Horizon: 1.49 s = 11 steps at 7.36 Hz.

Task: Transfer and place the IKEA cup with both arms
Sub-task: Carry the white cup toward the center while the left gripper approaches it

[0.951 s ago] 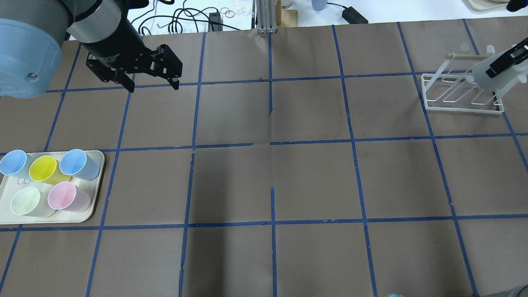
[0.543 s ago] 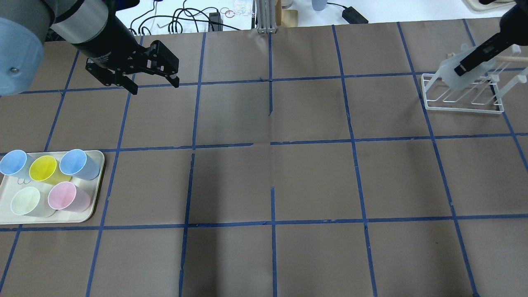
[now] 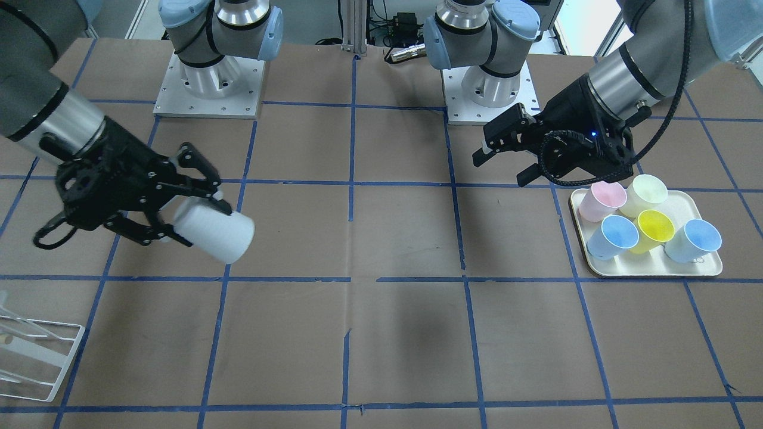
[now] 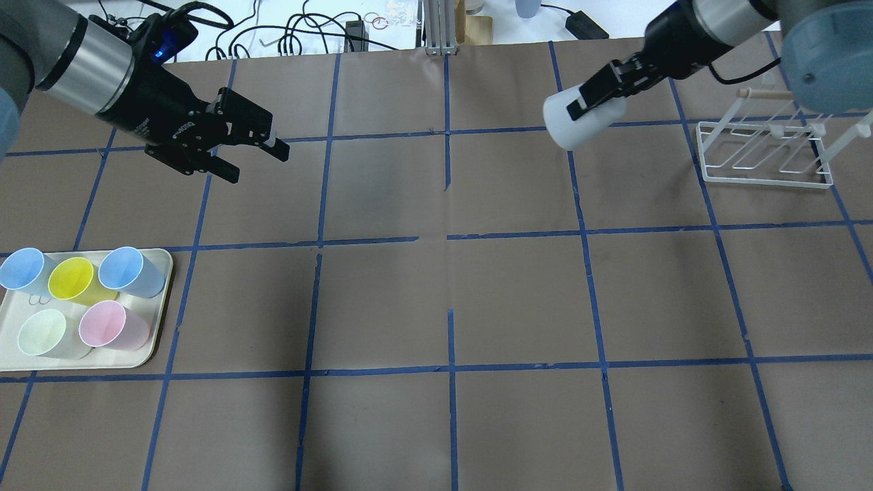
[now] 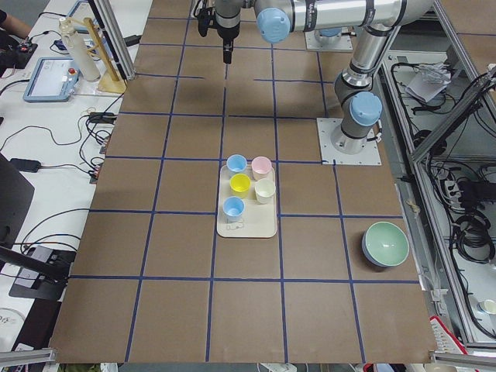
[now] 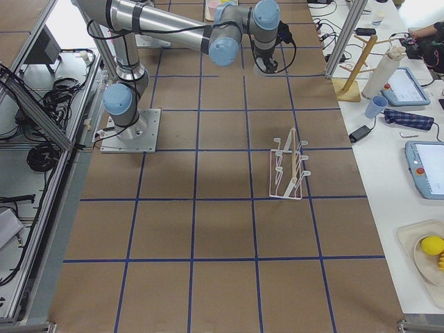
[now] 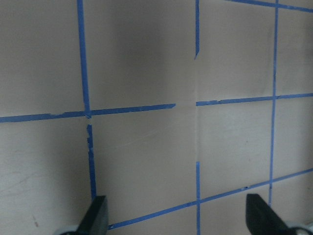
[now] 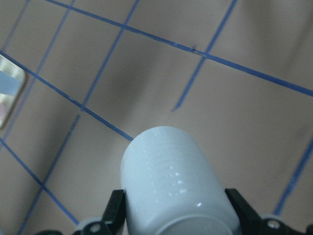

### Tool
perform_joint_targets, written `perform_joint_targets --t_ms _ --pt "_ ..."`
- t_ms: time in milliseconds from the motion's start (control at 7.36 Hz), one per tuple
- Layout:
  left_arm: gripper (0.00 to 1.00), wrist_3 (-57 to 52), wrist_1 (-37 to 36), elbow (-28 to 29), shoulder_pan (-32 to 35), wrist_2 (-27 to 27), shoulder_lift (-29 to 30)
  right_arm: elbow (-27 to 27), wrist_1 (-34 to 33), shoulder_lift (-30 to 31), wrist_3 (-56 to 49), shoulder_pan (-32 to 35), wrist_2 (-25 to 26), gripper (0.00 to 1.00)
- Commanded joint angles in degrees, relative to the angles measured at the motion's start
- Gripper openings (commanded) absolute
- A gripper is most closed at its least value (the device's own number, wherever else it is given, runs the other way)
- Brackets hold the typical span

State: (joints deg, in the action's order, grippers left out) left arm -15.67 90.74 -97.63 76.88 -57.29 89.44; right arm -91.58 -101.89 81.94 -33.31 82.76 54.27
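While five cups (image 4: pixel 70 278) stand, one IKEA cup (image 4: pixel 566 129) hangs.

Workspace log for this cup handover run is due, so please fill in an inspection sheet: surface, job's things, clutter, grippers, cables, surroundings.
Surface: brown paper table with a blue tape grid; no spills seen.
Job's things: pale grey IKEA cup, held tilted, mostly upside down, above the table.
Clutter: tray with five coloured cups standing upright; white rack, nothing on it; green bowl.
Grippers: right gripper has its fingers shut on the IKEA cup; left gripper is open and holds nothing.
Cables: black cables on the white bench beyond the far edge.
Surroundings: side bench with a pendant.
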Motion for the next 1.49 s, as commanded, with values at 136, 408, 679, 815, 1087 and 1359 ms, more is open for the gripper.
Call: perform_joint_targets --t_ms 136,408,679,815,1087,1359 --pt "1.0 -0.7 -0.4 -6.5 -0.9 18.3 -0.7 -1.4 4.7 0.1 12.5 2.5 -27.2 0.25" --pt "1.0 -0.4 -0.5 -6.4 -0.9 29.6 -0.8 -8.4 8.4 0.2 13.9 2.5 -42.7 0.2" --pt "1.0 -0.1 -0.6 -6.3 -0.5 37.7 -1.0 -12.1 8.8 0.0 14.6 3.7 -49.0 0.19" --pt "1.0 0.0 -0.7 -5.6 -0.3 39.3 -0.4 -12.1 8.7 0.1 16.4 4.7 -49.5 0.18" --pt "1.0 0.5 -3.0 -5.3 1.5 42.6 0.1 -12.0 8.6 -0.2 17.6 6.7 -49.6 0.18" --pt "1.0 0.5 -3.0 -5.7 3.9 43.3 -0.8 -11.8 8.6 -0.3 18.4 8.7 -51.7 0.18"
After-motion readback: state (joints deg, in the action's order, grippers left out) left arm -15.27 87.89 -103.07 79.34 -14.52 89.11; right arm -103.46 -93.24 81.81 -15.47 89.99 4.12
